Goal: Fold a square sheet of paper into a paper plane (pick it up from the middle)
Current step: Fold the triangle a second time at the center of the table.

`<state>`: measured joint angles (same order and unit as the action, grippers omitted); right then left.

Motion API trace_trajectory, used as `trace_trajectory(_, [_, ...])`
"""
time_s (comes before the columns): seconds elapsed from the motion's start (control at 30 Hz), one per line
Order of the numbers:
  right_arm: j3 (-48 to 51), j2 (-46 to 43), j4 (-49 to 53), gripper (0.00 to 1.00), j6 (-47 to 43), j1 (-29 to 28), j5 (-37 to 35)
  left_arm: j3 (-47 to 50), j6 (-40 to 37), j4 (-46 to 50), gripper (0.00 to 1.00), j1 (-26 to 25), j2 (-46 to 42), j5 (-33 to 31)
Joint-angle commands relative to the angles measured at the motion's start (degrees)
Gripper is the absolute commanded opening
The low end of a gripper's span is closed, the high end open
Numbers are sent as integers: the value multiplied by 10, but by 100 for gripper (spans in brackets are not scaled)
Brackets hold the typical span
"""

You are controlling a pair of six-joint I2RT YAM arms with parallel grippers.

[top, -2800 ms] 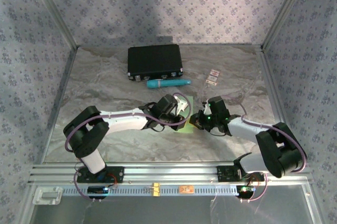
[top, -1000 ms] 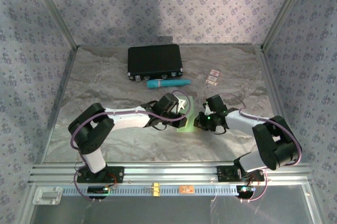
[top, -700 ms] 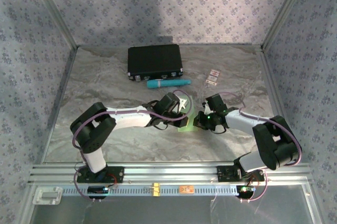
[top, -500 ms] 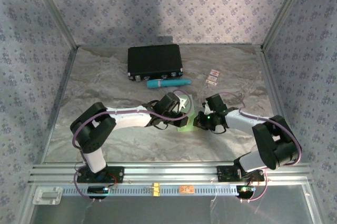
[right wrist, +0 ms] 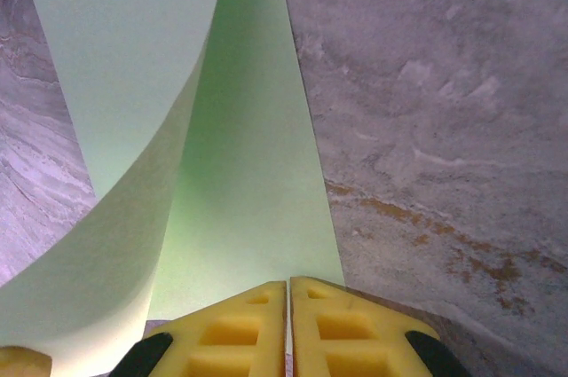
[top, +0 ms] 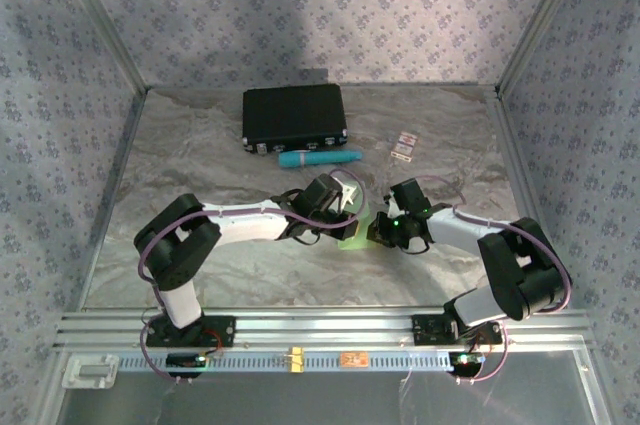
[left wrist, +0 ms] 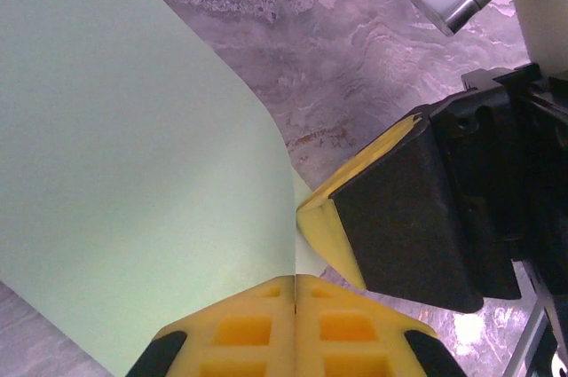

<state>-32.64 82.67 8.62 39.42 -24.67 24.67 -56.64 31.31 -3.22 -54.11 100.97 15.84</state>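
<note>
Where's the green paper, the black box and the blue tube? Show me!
green paper (left wrist: 133,173): left wrist view, middle of the curved sheet.
black case (top: 294,113): top external view, middle of its lid.
teal tube (top: 320,158): top external view, middle of its body.

- The square sheet of paper (top: 358,235), pale green, shows as a small patch near the middle of the worktop (top: 200,165).
- The left gripper (top: 350,215) reaches it from the left side and the right gripper (top: 379,232) from the right; the two heads sit close together at the sheet.
- A black case (top: 294,117) lies near the far edge, left of centre.
- A teal tube (top: 320,158) lies just on the near side of the case.
- Two small white packets (top: 404,146) lie right of the tube.
</note>
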Motion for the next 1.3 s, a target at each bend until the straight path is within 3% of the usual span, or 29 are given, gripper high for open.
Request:
trace_trajectory(0.0, [-11, -7, -4, 11, 10, -7, 6, -14, -9, -4, 1, -3, 5, 0])
trace_trajectory(0.33, [0, 15, -67, 11, 53, -24, -1, -9, -6, -6, 0, -4, 6, 2])
trace_trajectory(0.83, [11, 27, -24, 10, 28, -22, -23, -24, -31, 28, 0, 12, 28, 3])
trace_trajectory(1.27, [3, 25, -1, 10, 12, -22, -24, -38, -49, 55, 0, 19, 42, -51])
